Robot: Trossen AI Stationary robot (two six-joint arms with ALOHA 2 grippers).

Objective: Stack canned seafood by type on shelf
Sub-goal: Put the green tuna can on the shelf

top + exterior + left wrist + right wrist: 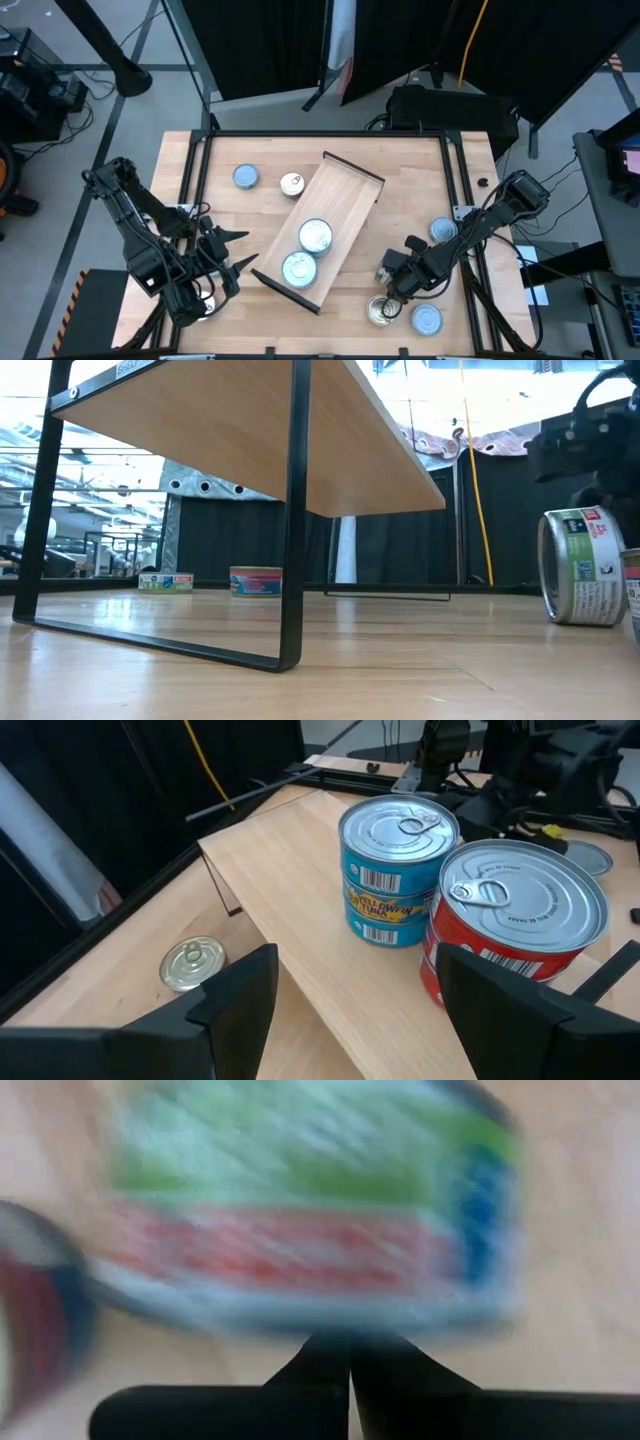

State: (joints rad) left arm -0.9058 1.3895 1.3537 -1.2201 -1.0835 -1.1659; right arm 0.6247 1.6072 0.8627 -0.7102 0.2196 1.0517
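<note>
The shelf (pixel 335 215) lies slantwise mid-table on dark legs (pixel 292 510). Two stacks of canned seafood stand on it: blue-labelled tins (pixel 398 870) and a red-labelled tin (pixel 520 920) nearer its near end. My left gripper (pixel 238 252) hovers open to the left of the shelf, and its fingers (pixel 245 985) touch nothing. My right gripper (pixel 392 295) is shut and points down at a tin with a green, red and blue label (pixel 580 567). That tin stands on its curved wall on the table near the front right. My right gripper (pixel 350 1350) comes from above with its shut fingertips right at the label wall (pixel 310 1280) of the tin on its side. Whether they touch it I cannot tell. The tin rests on the tabletop, its round ends facing sideways.
Loose tins lie on the table: a blue one (pixel 245 177) and a gold-topped one (pixel 292 184) far left of the shelf, a blue one (pixel 444 230) at the right, and another (pixel 427 319) by the front edge. A dark frame (pixel 330 133) borders the tabletop.
</note>
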